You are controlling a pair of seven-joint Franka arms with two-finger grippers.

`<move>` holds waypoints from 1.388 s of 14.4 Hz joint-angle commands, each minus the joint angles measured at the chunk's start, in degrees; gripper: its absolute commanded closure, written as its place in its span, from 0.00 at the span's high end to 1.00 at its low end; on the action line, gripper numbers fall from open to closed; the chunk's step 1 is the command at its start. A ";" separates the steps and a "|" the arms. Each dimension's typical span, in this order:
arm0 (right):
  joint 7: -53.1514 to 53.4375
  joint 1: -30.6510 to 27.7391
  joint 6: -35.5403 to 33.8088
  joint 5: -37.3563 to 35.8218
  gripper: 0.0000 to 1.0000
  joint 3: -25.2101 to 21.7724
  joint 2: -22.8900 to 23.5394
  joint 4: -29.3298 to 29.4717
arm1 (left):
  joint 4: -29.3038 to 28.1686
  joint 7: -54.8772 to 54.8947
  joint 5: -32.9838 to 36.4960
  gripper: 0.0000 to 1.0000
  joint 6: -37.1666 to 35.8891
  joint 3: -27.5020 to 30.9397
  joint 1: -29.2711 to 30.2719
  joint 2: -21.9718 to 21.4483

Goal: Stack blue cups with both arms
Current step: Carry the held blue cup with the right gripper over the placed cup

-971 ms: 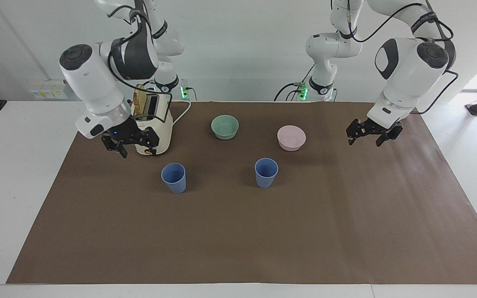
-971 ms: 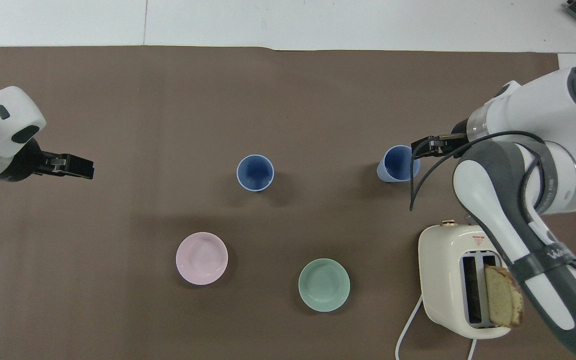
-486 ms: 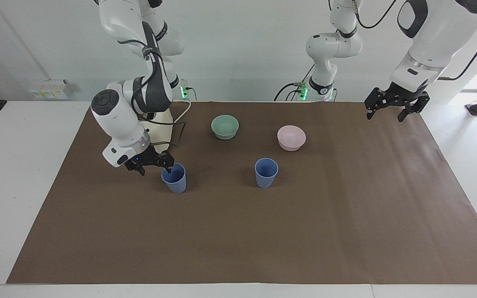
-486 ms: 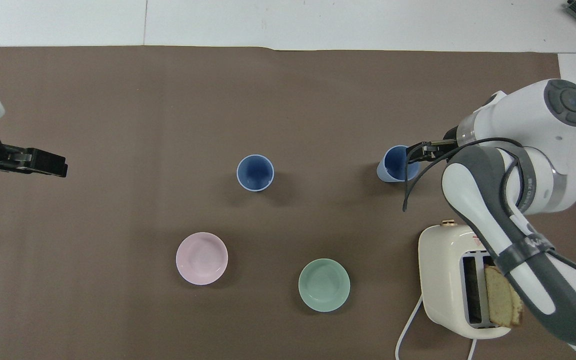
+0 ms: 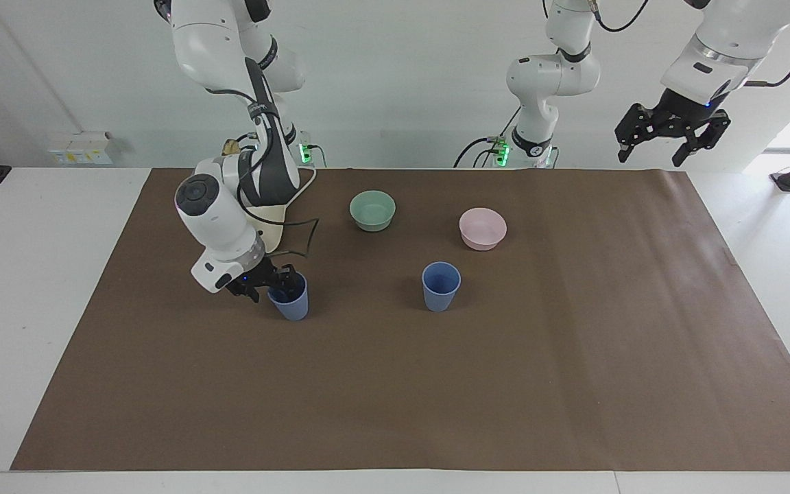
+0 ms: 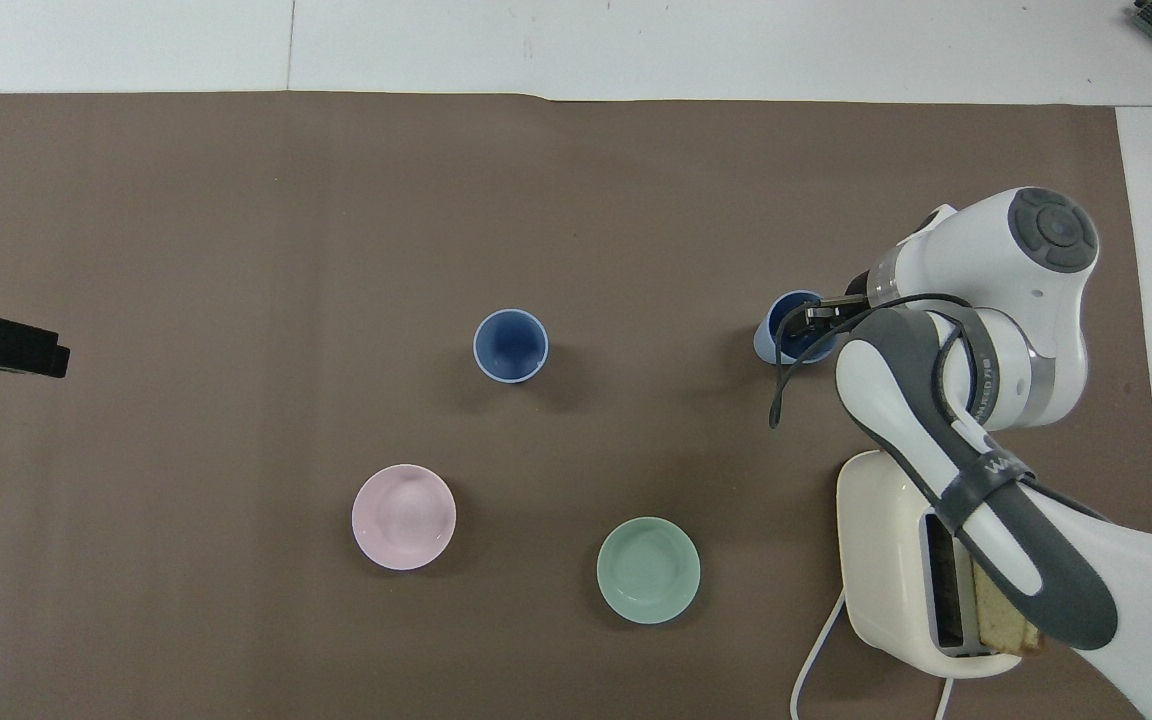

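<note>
Gripping looks underway: the right gripper (image 5: 277, 283) is straddling the rim of the blue cup (image 5: 290, 300) beside the toaster (image 6: 896, 560), fingers apparently not yet closed; next comes closing and lifting, while the left gripper (image 5: 673, 130) is still rising, spread and empty.

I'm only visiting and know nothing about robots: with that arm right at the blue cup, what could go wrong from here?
The right gripper straddles the rim of the blue cup nearest the toaster, one finger inside. A thin-wall pinch might slip, or tip the cup. The arm's loose black cable hangs beside the cup and could snag it. The left gripper is still rising, high above the table's edge.
</note>
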 commanded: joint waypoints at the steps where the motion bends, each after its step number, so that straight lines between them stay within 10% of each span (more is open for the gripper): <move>1: 0.01 -0.08 0.86 0.08 0.00 0.25 -0.54 -0.73 | -0.04 0.38 0.32 1.00 -0.03 -0.42 0.40 -1.26; 10: 0.71 1.06 -14.42 -0.09 0.00 0.33 -1.94 10.94 | -0.39 0.64 0.05 1.00 0.50 -0.42 0.31 -1.43; 20: 28.48 16.61 -19.18 -3.17 0.00 0.42 -0.37 21.58 | -0.57 0.38 -0.04 1.00 2.62 -0.33 1.10 -1.34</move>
